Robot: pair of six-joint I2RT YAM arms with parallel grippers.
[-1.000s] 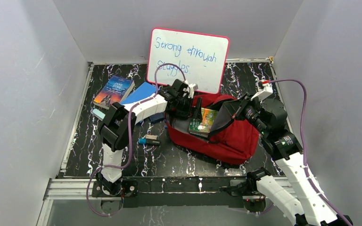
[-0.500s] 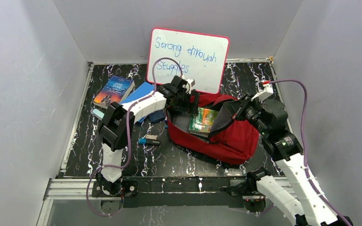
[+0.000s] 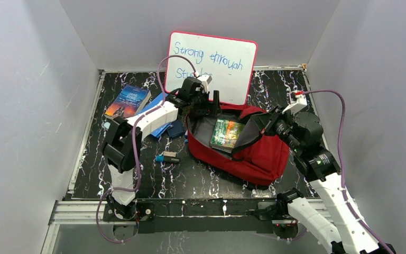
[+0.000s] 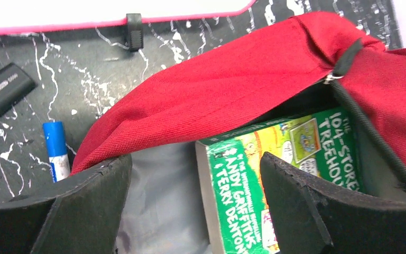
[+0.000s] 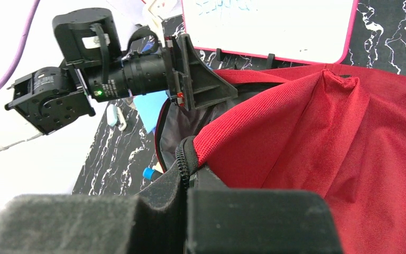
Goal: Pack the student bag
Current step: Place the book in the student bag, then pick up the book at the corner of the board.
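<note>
Marbled table, whiteboard behind student bag

Mouth of the red backpack gapes open; green book hogs the middle, bare grey lining left of it, whiteboard crowding just behind.

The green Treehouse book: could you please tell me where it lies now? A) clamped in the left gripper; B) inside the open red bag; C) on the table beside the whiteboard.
B: the green book lies inside the open student bag, and the left gripper stands open, holding nothing.
</note>
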